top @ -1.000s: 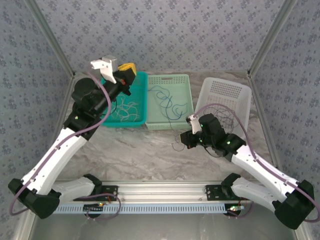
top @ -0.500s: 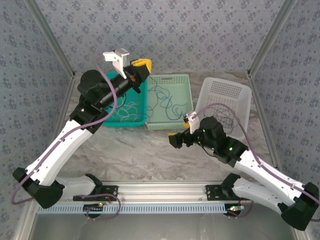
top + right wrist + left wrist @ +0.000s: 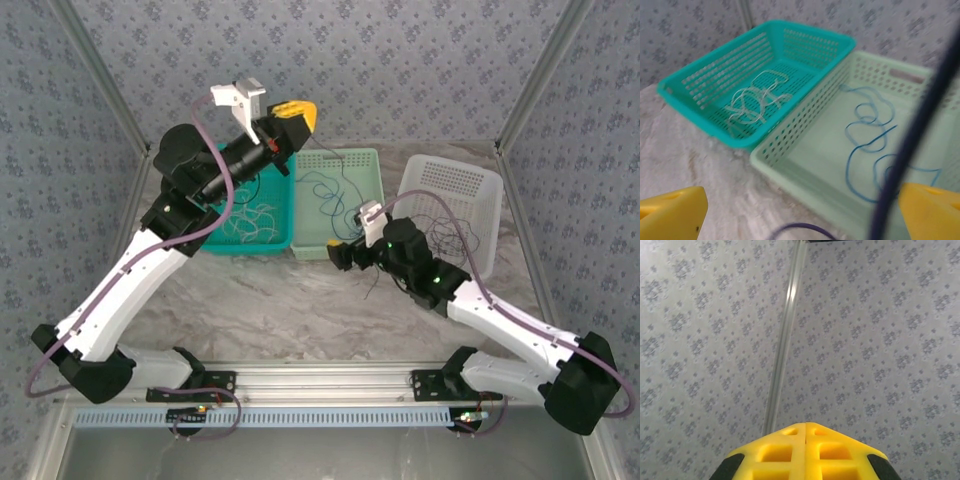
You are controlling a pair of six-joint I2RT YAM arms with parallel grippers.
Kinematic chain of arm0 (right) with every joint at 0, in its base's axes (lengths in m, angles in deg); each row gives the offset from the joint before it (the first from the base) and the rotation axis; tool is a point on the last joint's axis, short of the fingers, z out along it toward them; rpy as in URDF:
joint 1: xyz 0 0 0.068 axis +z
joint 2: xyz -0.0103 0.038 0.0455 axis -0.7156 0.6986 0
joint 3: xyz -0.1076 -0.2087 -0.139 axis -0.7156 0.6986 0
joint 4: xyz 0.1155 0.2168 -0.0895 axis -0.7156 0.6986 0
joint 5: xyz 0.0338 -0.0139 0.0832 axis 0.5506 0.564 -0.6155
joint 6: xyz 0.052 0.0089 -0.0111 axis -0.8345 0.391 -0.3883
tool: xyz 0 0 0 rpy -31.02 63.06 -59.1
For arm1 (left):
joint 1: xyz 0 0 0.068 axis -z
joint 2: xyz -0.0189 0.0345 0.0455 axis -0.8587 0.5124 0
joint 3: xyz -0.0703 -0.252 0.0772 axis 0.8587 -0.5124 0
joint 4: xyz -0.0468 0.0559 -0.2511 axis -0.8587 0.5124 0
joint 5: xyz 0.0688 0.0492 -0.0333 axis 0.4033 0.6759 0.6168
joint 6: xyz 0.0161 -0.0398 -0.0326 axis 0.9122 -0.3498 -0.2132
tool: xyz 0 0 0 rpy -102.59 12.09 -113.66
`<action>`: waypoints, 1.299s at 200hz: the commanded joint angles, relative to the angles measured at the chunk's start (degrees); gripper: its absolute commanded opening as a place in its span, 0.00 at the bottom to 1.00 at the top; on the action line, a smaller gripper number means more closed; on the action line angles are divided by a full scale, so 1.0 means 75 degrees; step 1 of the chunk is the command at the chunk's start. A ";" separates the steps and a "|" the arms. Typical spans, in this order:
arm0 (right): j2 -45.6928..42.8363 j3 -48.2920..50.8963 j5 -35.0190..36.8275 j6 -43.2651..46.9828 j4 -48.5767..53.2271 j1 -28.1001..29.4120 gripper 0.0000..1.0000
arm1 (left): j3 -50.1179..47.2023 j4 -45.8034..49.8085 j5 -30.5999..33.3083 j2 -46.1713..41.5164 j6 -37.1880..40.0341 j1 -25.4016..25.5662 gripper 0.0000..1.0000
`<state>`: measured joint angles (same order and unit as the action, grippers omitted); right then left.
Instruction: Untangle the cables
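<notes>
A whitish cable (image 3: 250,215) lies looped in the teal basket (image 3: 268,242). A blue cable (image 3: 335,200) lies in the light green basket (image 3: 362,160). Thin dark cable strands (image 3: 460,230) sit in the white basket (image 3: 450,168), and one strand trails on the table by my right wrist. My left gripper (image 3: 295,113) is raised high above the baskets, its yellow fingers (image 3: 805,450) pressed together with a thin dark cable strand between them. My right gripper (image 3: 343,255) stands open low at the green basket's front edge (image 3: 805,165). The whitish cable (image 3: 752,102) and blue cable (image 3: 865,145) lie ahead of it. A blurred dark purple strand (image 3: 910,150) crosses close to the camera.
The three baskets stand side by side at the back of the marble table (image 3: 280,310). Patterned walls close in the back and both sides. A metal rail (image 3: 320,380) with the arm bases runs along the near edge.
My right gripper has opened and moved left to the green basket's front edge. My left arm has lifted up and swung right, away from the teal basket.
</notes>
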<state>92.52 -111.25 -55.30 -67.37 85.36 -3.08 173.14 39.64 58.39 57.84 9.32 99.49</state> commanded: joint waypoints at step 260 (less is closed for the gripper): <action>0.0152 -0.2059 -0.1469 0.0940 0.1686 -0.5273 0.11 | 1.1175 0.0669 -0.2006 0.9082 -0.2479 0.0184 0.00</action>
<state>94.92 -127.93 -66.36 -59.94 97.77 -40.41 250.25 42.90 44.68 120.48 -5.39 100.56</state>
